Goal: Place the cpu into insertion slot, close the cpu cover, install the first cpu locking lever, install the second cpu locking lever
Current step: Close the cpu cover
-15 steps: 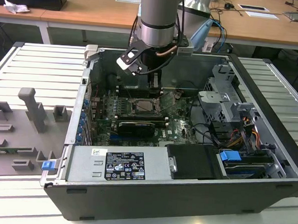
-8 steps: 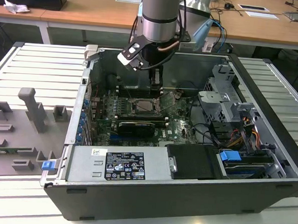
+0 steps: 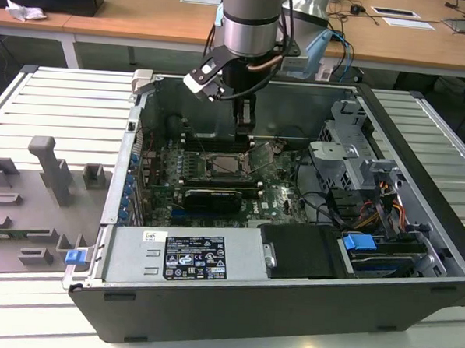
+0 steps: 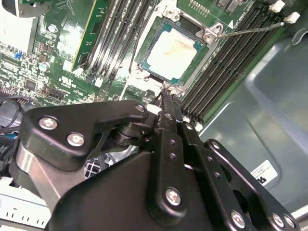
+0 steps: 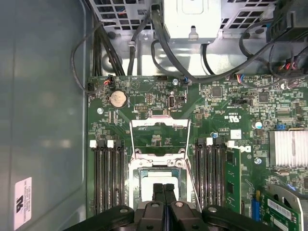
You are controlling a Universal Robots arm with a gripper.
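Over the socket [image 5: 133, 168], the gripper [image 5: 163, 189] with its fingers [image 5: 158, 190] pressed together.
The tips sit just over the cpu [image 4: 173, 50], which is seated in the socket; the cpu cover [image 5: 160, 137] is swung open beside it. Two banks of black memory slots [image 5: 109, 178] flank the socket. One white label [image 5: 21, 202] is stuck on the case wall [image 5: 43, 96], its print left unread. In the exterior view the arm [image 3: 252, 19] drops vertically from upper middle of frame.

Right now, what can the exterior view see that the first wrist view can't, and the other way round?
Exterior view: the whole open computer case, the slatted table and grey blocks at the exterior view's left. First wrist view: the cpu seated in its socket, the cpu cover open, a coin battery. Both: the green motherboard and the gripper, fingers together, over the socket.
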